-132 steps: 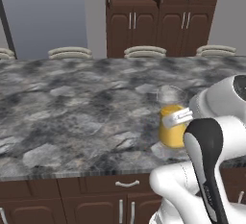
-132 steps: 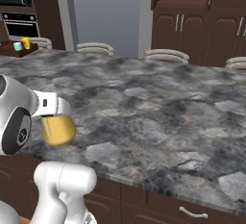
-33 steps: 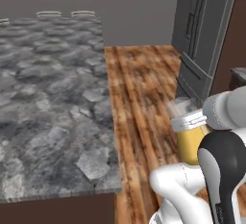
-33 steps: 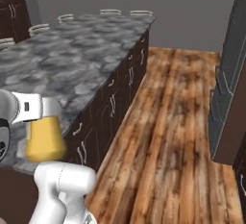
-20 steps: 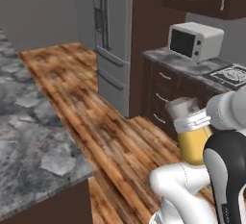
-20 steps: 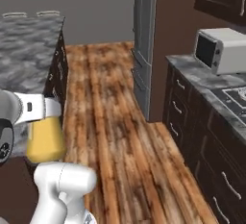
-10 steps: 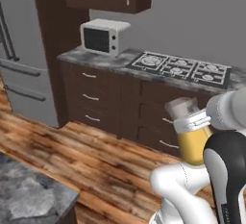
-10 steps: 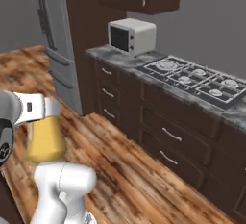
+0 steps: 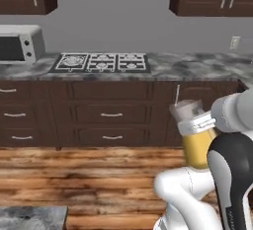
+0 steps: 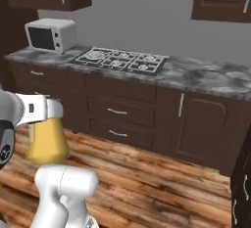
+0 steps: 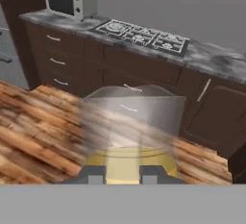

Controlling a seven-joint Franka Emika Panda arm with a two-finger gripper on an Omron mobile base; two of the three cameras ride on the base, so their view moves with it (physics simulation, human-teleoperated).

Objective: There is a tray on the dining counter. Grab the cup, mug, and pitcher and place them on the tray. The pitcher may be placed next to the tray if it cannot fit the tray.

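Mustard-gold and tapered, the pitcher [image 11: 129, 136] rides in my pincer [image 11: 123, 172], whose 2 fingertips [image 11: 94, 172] are clamped below its rim, so it hangs in the air above the wooden floor [image 10: 162, 183]. Beyond it stand dark drawers [image 9: 104, 115], then the stovetop [image 9: 103, 62] and the microwave [image 10: 49, 34] on the far worktop. I judge the risk is a swing: held only by the handle while my base is turned away from the tray, the pitcher could slip or tilt loose.
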